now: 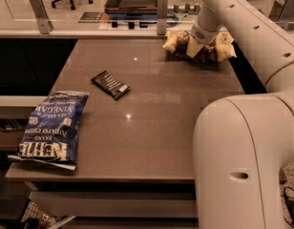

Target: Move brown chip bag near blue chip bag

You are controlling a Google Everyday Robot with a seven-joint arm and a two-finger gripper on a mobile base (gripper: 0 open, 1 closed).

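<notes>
The brown chip bag [218,44] is at the table's far right corner, crinkled, with pale yellow ends and a dark middle. My gripper [194,48] comes down onto the bag's middle from above and is closing on it, with the bag still on the tabletop. The arm hides part of the bag's middle. The blue chip bag [51,128] lies flat at the table's near left corner, with its white lettering upside down to the camera. The two bags are at opposite corners, far apart.
A small flat black snack packet [110,85] lies on the brown table [156,128] left of centre, between the two bags. My arm's large white base [247,166] fills the near right. A glass partition with metal posts [161,6] runs along the far edge.
</notes>
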